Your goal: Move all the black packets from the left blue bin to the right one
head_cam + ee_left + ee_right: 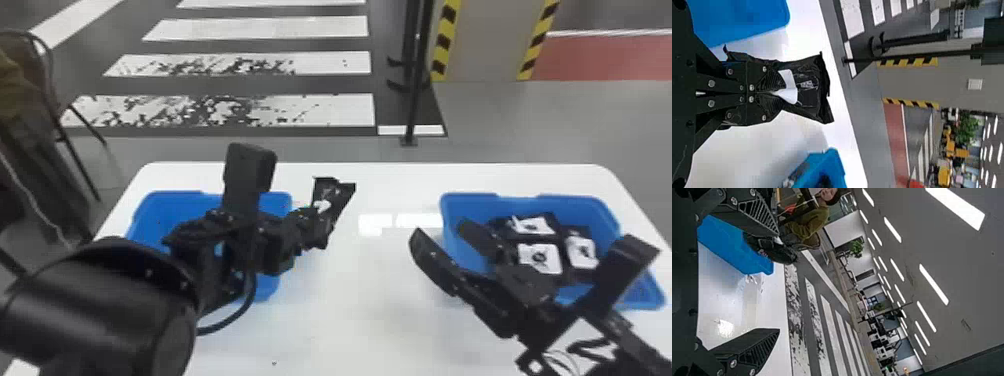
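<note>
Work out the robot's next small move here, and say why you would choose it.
Probably ease the right gripper toward the packet for a handover. The left gripper holds it above the table, between the bins, with its free end clear of the fingers, while the right gripper is open and empty near the right bin.

I am making out no readable words or numbers. White labels with dark marks are showing on the black packets in the right blue bin. A white label and a small printed patch are showing on the packet that my left end effector is holding. My right arm is bearing a white sticker with bold black marking.
</note>
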You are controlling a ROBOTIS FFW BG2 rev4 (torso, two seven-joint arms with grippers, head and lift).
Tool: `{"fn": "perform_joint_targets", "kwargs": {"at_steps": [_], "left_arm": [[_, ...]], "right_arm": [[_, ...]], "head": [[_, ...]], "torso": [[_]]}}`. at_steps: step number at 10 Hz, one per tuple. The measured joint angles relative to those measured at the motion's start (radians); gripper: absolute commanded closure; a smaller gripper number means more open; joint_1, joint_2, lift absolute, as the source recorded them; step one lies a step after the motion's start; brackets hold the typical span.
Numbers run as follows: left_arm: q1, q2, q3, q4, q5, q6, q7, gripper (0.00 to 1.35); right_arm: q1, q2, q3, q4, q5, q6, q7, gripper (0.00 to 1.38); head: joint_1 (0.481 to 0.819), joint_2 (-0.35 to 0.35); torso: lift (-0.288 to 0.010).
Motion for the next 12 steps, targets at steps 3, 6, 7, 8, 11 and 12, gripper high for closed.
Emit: {"fn": "perform_joint_targets", "kwargs": {"at_steps": [3, 6, 7, 8, 11, 12], "left_arm": [[-0.018, 0.017, -0.109, 0.000, 0.063, -0.023, -0.010, 1.21], [-0.030, 0.023, -0.155, 0.000, 0.100, -0.041, -0.018, 1.21], [-0.033, 0.023, -0.164, 0.000, 0.109, -0.046, -0.021, 1.21], [-0.036, 0.024, -0.173, 0.000, 0.115, -0.052, -0.022, 1.21], [-0.037, 0.025, -0.179, 0.000, 0.125, -0.059, -0.026, 1.21], [-0.036, 0.025, -0.179, 0.000, 0.126, -0.061, -0.028, 1.21]], "right_arm": [[-0.086, -0.013, 0.044, 0.074, -0.026, -0.021, -0.001, 0.16], [-0.140, -0.014, 0.064, 0.136, -0.036, -0.034, -0.004, 0.28], [-0.153, -0.014, 0.071, 0.154, -0.049, -0.034, -0.007, 0.78], [-0.165, -0.014, 0.078, 0.172, -0.071, -0.034, -0.008, 1.18], [-0.167, -0.010, 0.084, 0.192, -0.101, -0.082, -0.014, 1.28], [-0.167, -0.010, 0.085, 0.193, -0.101, -0.090, -0.013, 1.28]], "head": [[0.695, -0.052], [0.695, -0.092], [0.695, -0.095], [0.695, -0.101], [0.695, -0.112], [0.695, -0.114]], "torso": [[-0.140], [-0.140], [-0.140], [-0.140], [-0.140], [-0.140]]}}
